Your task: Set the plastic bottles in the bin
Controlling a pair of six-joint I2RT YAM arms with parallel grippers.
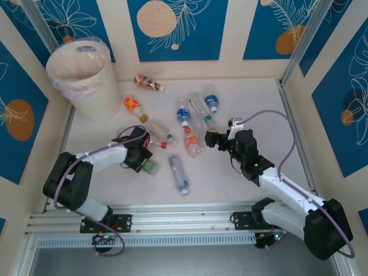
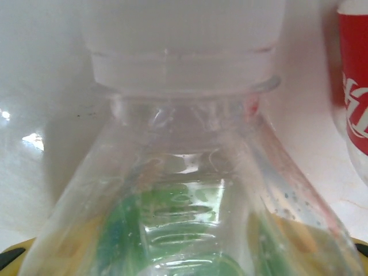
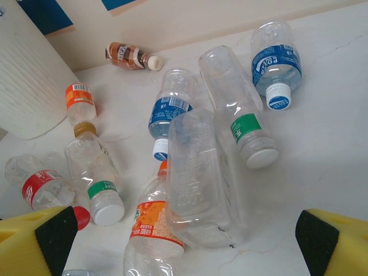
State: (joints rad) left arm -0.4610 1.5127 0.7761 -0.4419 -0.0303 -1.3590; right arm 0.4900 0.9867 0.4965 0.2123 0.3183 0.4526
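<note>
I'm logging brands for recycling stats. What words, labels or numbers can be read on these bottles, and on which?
"300": seemingly, on the near orange-labelled bottle.
White script on the red label: cut by the frame edge, unreadable.
Blue label, green label, brown label: print too small or blurred.
Barcode on the far orange label: digits unreadable.
</note>
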